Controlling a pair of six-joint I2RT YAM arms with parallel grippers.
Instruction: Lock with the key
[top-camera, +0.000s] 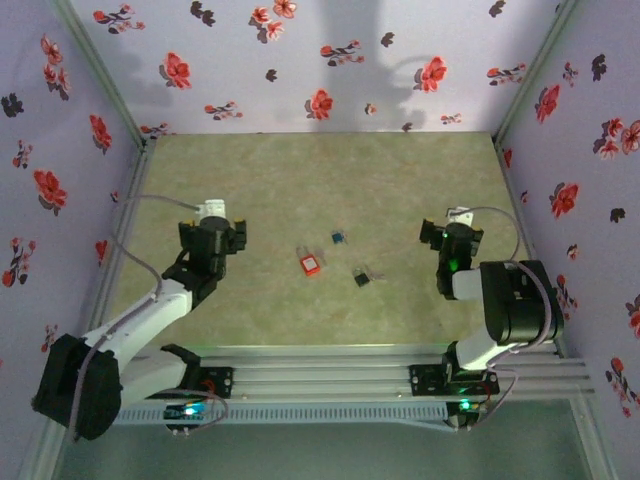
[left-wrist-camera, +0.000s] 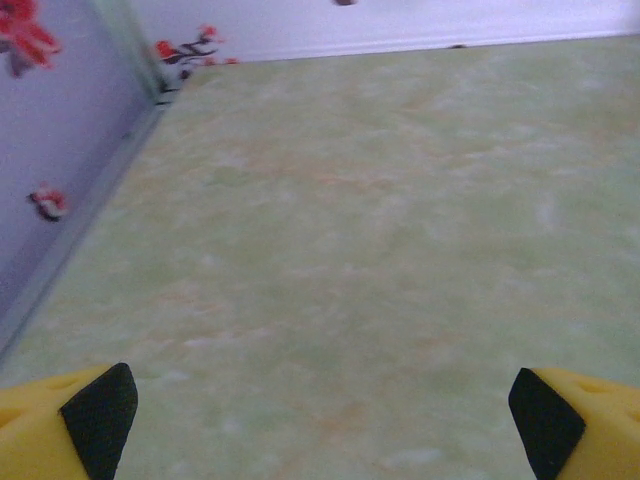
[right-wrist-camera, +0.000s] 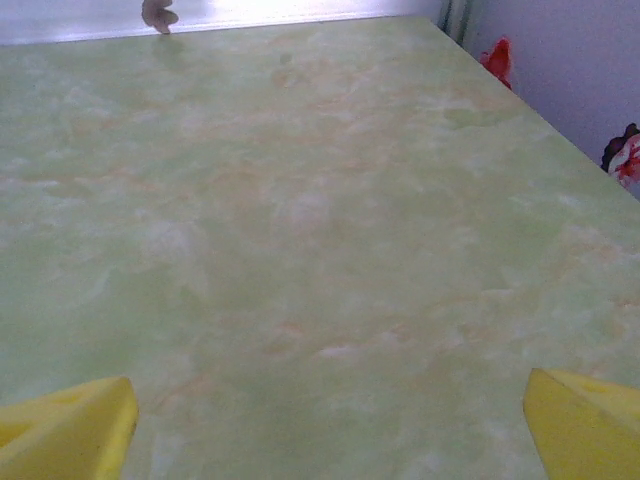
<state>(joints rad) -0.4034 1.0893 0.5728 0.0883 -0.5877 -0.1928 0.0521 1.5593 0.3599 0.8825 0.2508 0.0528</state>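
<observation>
The lock (top-camera: 310, 263), a small red-orange padlock with a pale label, lies flat on the green tabletop between the two arms. A small dark key (top-camera: 362, 276) lies just to its right, and a small bluish piece (top-camera: 338, 237) lies a little beyond them. My left gripper (top-camera: 213, 222) hovers well to the left of the lock, and my right gripper (top-camera: 456, 235) well to the right of the key. In the left wrist view my left gripper (left-wrist-camera: 320, 420) is open over bare tabletop. In the right wrist view my right gripper (right-wrist-camera: 330, 430) is open too, with nothing between its yellow fingers (right-wrist-camera: 85, 430).
Floral-papered walls (top-camera: 320, 60) close the table in at the back and on both sides. An aluminium rail (top-camera: 330, 375) carrying both arm bases runs along the near edge. The green tabletop (top-camera: 330, 180) stretches away beyond the objects.
</observation>
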